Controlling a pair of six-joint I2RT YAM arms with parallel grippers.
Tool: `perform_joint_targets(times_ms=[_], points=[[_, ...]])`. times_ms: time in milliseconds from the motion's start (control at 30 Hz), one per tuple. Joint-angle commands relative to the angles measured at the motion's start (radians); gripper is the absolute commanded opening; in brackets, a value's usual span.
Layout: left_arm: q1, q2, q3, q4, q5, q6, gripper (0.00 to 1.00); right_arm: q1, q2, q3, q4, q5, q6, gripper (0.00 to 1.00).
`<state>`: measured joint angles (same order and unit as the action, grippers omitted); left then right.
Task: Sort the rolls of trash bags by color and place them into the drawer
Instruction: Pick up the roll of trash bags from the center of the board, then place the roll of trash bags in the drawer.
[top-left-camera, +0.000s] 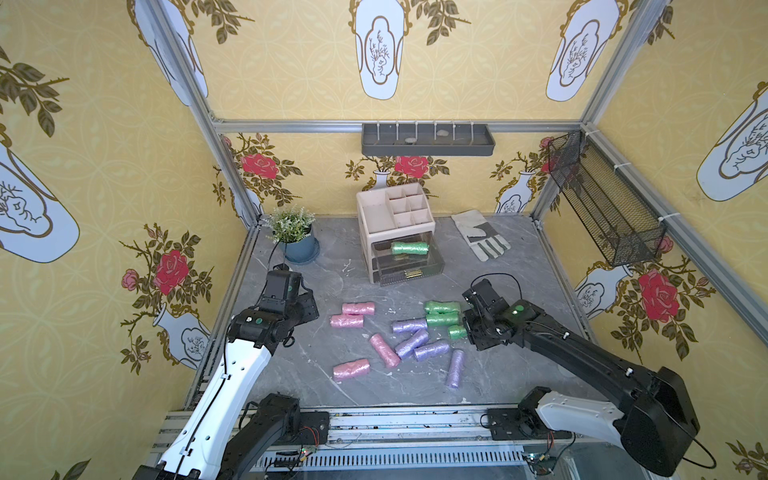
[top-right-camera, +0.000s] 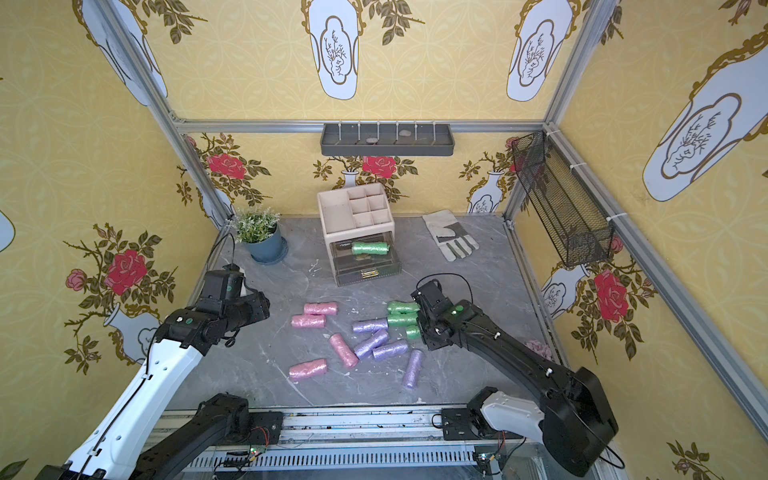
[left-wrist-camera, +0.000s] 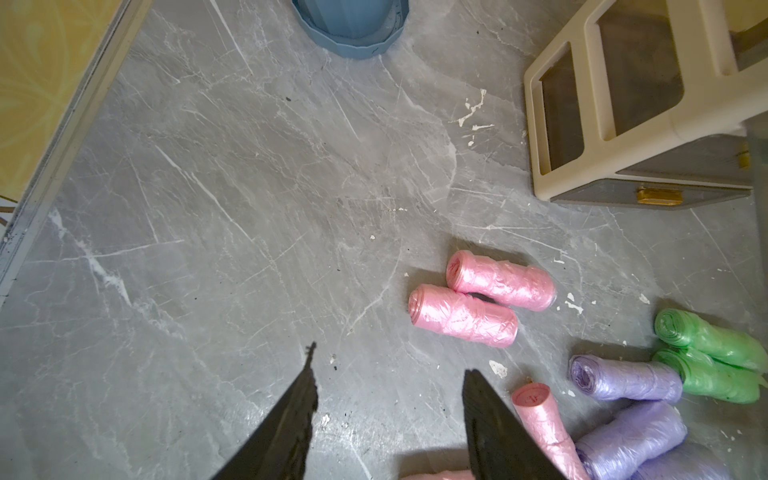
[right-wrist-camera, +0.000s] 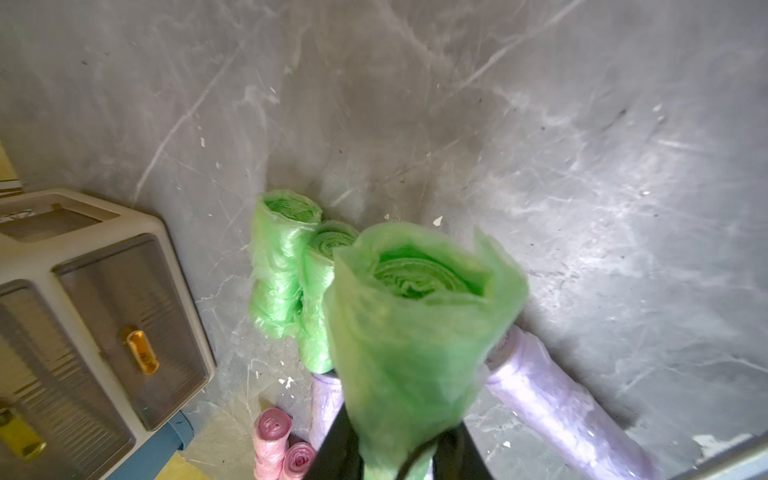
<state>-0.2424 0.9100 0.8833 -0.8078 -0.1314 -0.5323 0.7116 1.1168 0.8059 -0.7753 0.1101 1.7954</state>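
bright even light, soft shadows, blurred right wrist view

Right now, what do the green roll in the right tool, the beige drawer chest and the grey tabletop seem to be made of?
Green crinkly roll: thin plastic film, glossy; it wrinkles and shines, coiled layers show at its end. Beige drawer chest: moulded plastic, matt; its drawers look smoky translucent plastic. Grey tabletop: marble-look surface, white veins, slight sheen; stone or print, cannot tell.
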Motion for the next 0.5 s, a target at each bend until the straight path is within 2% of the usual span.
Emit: perform_joint_targets(times_ms=[0, 200, 467], points=[[0.000, -0.002, -0.006, 0.017, -0.014, -0.003, 0.58, -0.005, -0.067, 0.060, -0.193, 0.110, -0.025, 0.26], [-0.001, 0.000, -0.006, 0.018, -0.015, -0.003, 0.58, -0.023, -0.111, 0.298, -0.341, 0.213, -0.099, 0.26], [0.006, 0.007, -0.004, 0.021, -0.013, -0.003, 0.58, -0.029, 0.120, 0.650, -0.212, 0.165, -0.236, 0.26]])
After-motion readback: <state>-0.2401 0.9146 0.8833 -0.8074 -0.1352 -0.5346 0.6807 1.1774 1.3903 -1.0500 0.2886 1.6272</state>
